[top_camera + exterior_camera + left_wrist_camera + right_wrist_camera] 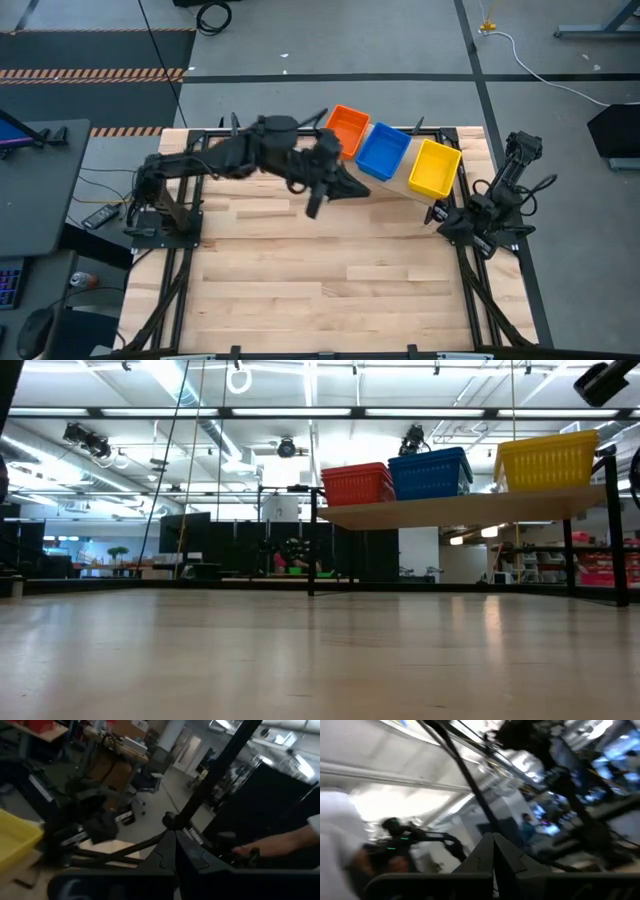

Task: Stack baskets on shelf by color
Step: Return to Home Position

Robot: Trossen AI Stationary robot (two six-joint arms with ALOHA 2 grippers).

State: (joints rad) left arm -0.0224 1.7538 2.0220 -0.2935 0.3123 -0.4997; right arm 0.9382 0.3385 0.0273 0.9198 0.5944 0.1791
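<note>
The shelf (pixel 460 510) stands at the table's far edge. On its plank, side by side on their bottoms, stand orange baskets (pixel 347 128), blue baskets (pixel 384 151) and yellow baskets (pixel 434 167). In the low view the orange baskets (pixel 357 484) and blue baskets (pixel 430 472) look stacked; so do the yellow baskets (pixel 547 460). My left gripper (pixel 358 187) hovers shut and empty just in front of the shelf, higher than the blue baskets. The yellow basket (pixel 15 837) shows at the edge of its wrist view. My right gripper (pixel 493 855) is shut, tipped upward, folded back at the table's right edge.
The slatted tabletop (pixel 320 280) lies bare in front of the shelf. The right arm (pixel 492 205) sits folded beside the shelf's yellow end. A person's hand (pixel 280 845) shows beyond the table in the left wrist view.
</note>
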